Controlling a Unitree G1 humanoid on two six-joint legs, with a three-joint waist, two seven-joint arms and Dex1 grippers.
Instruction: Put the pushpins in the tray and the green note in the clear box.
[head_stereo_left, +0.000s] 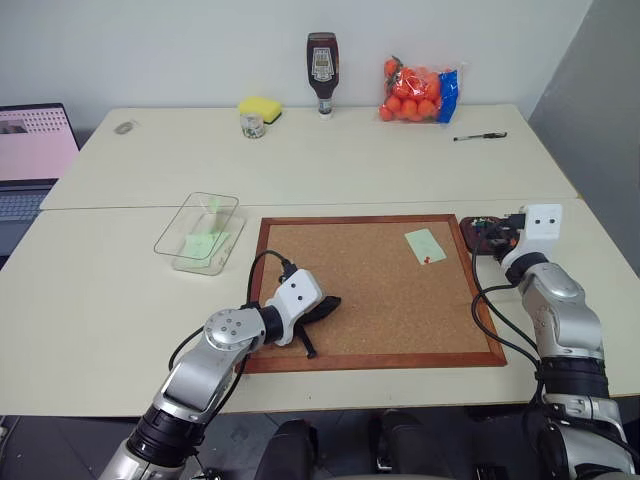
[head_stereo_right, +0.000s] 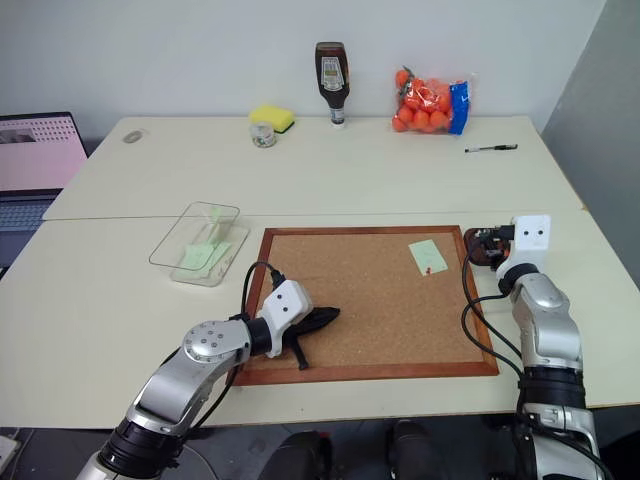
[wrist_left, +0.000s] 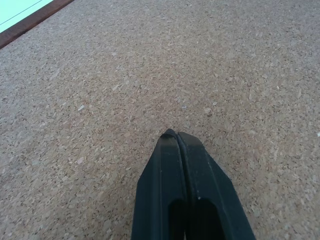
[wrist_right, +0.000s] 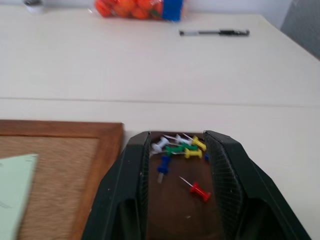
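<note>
A: What is lying across the pale bench (head_stereo_left: 120, 300)?

B: A wood-framed corkboard (head_stereo_left: 370, 295) is sitting at the centre. A laptop (head_stereo_left: 30, 160) is showing at the far left edge, and a bag of oranges (head_stereo_left: 415, 95), a brown sauce bottle (head_stereo_left: 322, 72), a yellow sponge (head_stereo_left: 260, 107), a small glass jar (head_stereo_left: 252, 125) and a pen (head_stereo_left: 480, 136) are lining the far side.

A: And the clear box (head_stereo_left: 200, 232)?

B: It is resting just left of the corkboard, with pale green paper already lying inside it. 1 green note (head_stereo_left: 425, 245) is lying on the cork near the board's right edge, a red pin at its lower corner.

A: Where are the hands?

B: The left hand (wrist_left: 177, 137) is hovering low over bare cork near the board's left edge, its 2 black fingers pressed together and holding nothing. The right hand (wrist_right: 175, 150) is reaching level over the tray (wrist_right: 172, 205), which is sitting just beyond the board's right frame; its fingers are standing apart on either side of the dish, gripping nothing.

A: The pushpins (wrist_right: 177, 147)?

B: White, green, yellow and blue ones are clustering at the tray's far end, and 1 red pin (wrist_right: 199, 191) is lying apart, nearer the camera.
</note>
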